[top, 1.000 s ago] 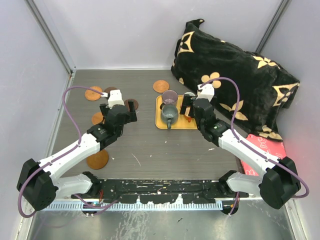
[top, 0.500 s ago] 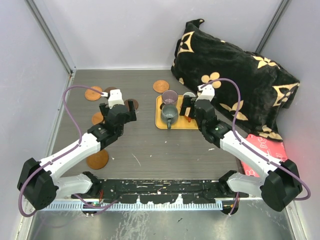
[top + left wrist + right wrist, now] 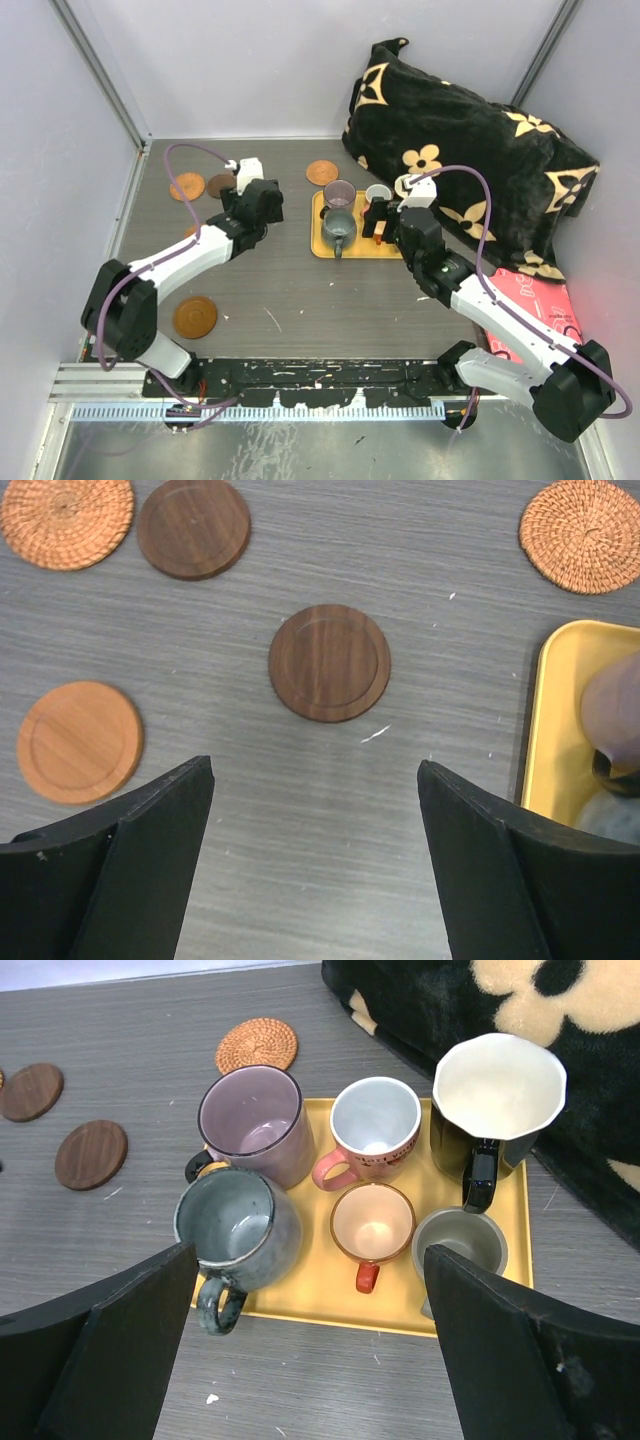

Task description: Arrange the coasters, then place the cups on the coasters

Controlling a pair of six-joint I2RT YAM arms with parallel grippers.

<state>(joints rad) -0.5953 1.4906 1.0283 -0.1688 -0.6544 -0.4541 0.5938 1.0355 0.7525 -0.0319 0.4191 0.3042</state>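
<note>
The yellow tray (image 3: 300,1310) lies beneath the right gripper (image 3: 310,1252), jaws spread wide and empty, while the left gripper (image 3: 315,770), likewise spread, hovers left of the tray. Six cups (image 3: 375,1125) stand packed on the tray; the coasters (image 3: 329,662) lie scattered mostly left of it, unarranged. Reaching between cups so crowded risks toppling a neighbour; thin coasters may slip the grip.

Centre: rectangular yellow tray (image 3: 330,1315) holding six cups (image 3: 250,1125).
Beyond it: round woven orange coaster (image 3: 257,1046).
Left: two round dark wooden coasters (image 3: 91,1154) (image 3: 30,1091).
Upper right: black flowered cushion (image 3: 420,1000).
Bottom corners: right gripper (image 3: 308,1252), jaws wide.
</note>
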